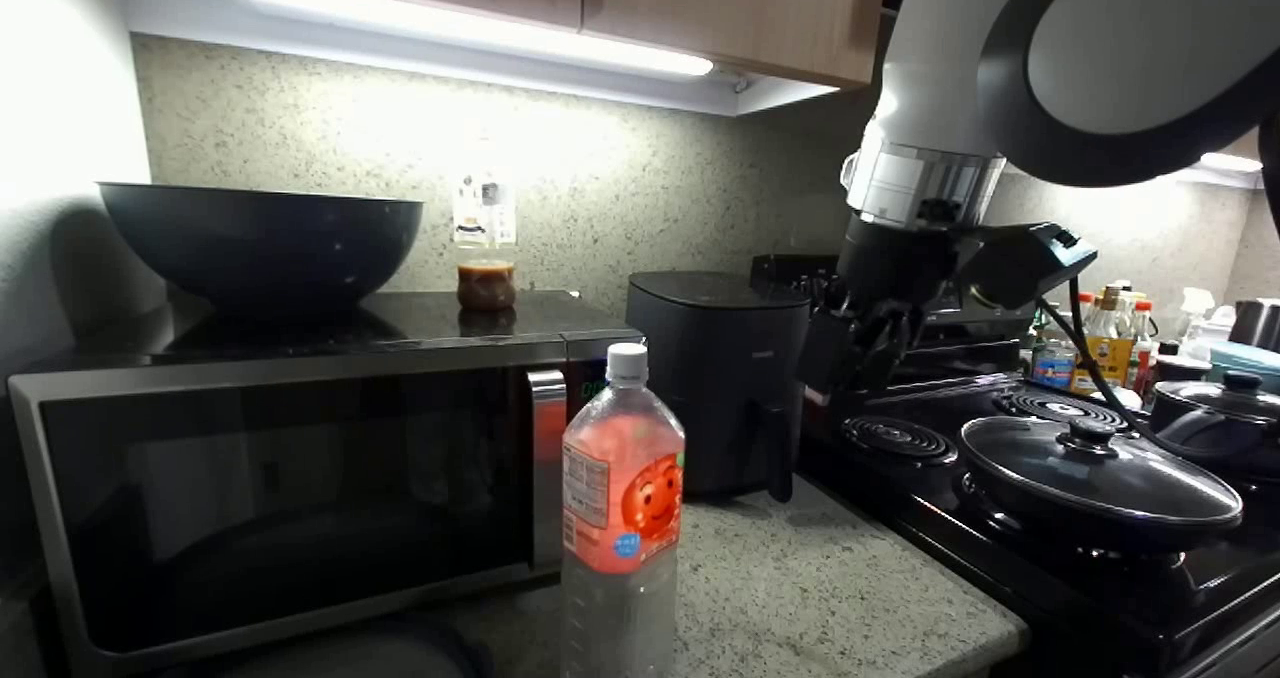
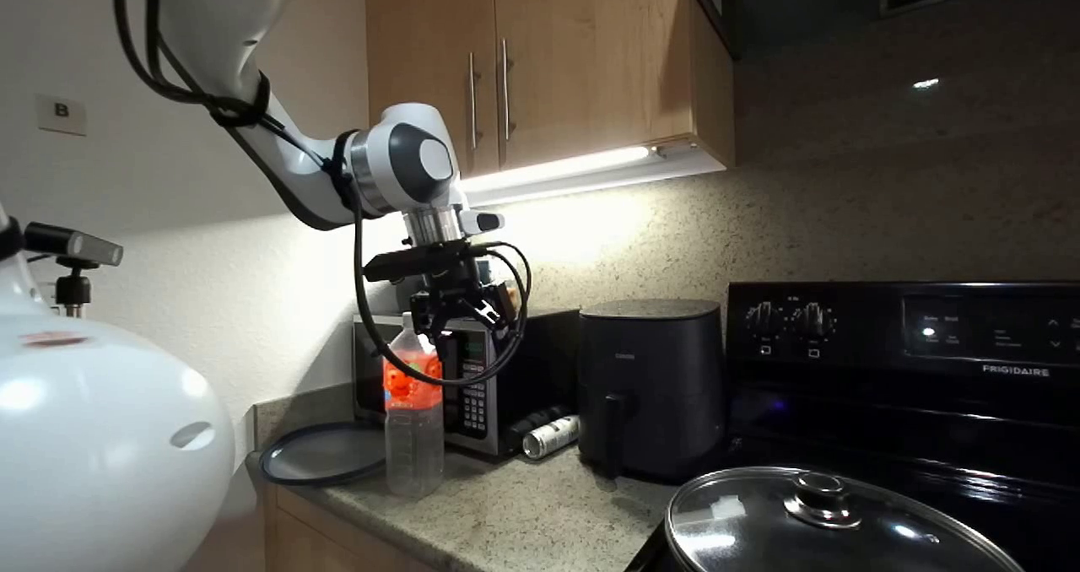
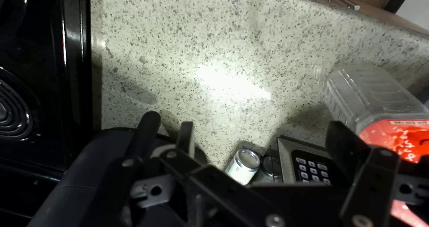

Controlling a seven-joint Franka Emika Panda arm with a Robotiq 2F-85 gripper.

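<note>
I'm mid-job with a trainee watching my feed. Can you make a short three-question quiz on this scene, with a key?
1. True or false: the gripper stands open and apart from the bottle.

2. Which of these stands on top of the microwave?
A. a lidded pan
B. a dark bowl
C. the bottle

3. Fill the gap: the pale can between the microwave and the air fryer lies on its ____.

Key
1. True; in an exterior view a gap shows between the two.
2. B; the bottle stands on the counter.
3. side
</note>
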